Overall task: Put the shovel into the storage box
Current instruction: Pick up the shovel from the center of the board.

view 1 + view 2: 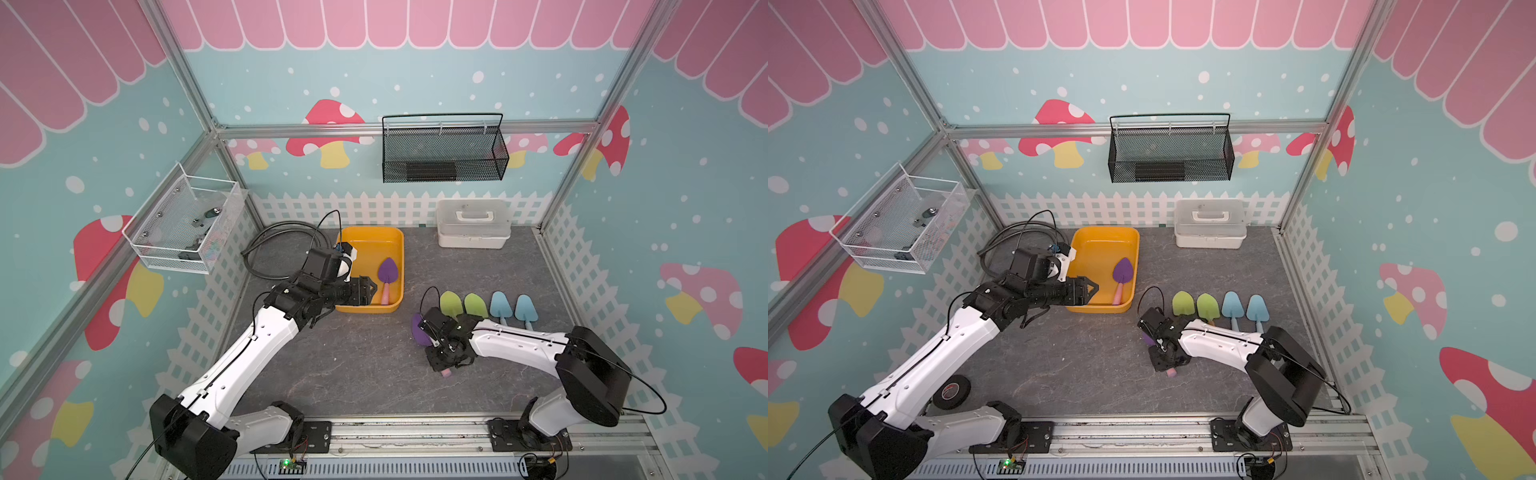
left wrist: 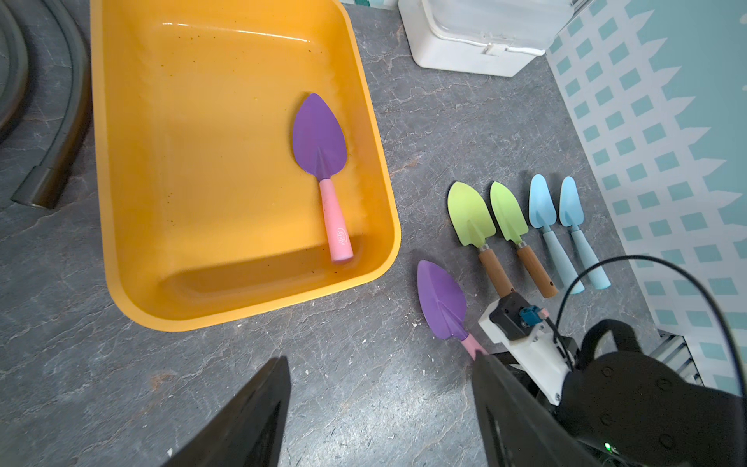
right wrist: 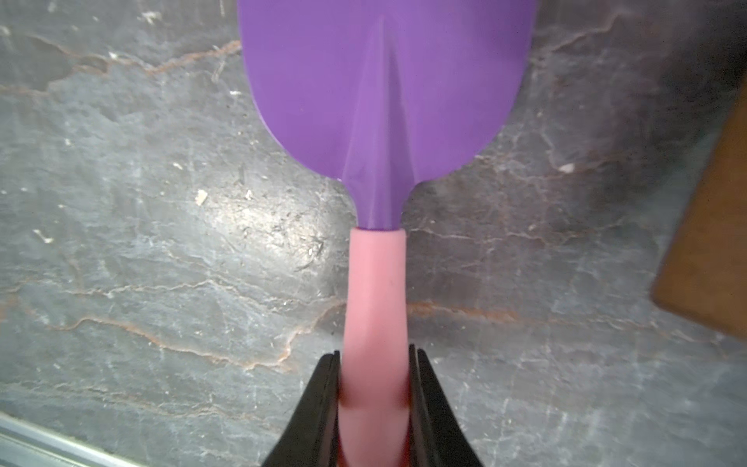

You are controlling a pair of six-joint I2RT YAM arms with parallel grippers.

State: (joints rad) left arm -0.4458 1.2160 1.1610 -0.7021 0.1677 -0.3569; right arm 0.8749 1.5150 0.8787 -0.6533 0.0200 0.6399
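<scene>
The storage box (image 1: 370, 249) (image 1: 1100, 249) (image 2: 202, 141) is a yellow-orange tub at the back left of the table. One purple shovel (image 1: 387, 272) (image 1: 1122, 272) (image 2: 320, 137) with a pink handle lies inside it. Another purple shovel (image 1: 418, 328) (image 2: 440, 301) (image 3: 384, 81) lies flat on the table. My right gripper (image 1: 446, 362) (image 1: 1169, 360) (image 3: 374, 356) is shut on its pink handle. My left gripper (image 1: 371, 286) (image 1: 1093, 287) (image 2: 380, 360) hangs open and empty over the box's near left corner.
Two green shovels (image 1: 451, 302) and two blue shovels (image 1: 500, 305) lie in a row right of the held one. A white lidded case (image 1: 473, 224) stands at the back. A black mesh basket (image 1: 444, 153) and a white wire basket (image 1: 187, 224) hang on the walls. A grey hose (image 1: 278, 245) coils left of the box.
</scene>
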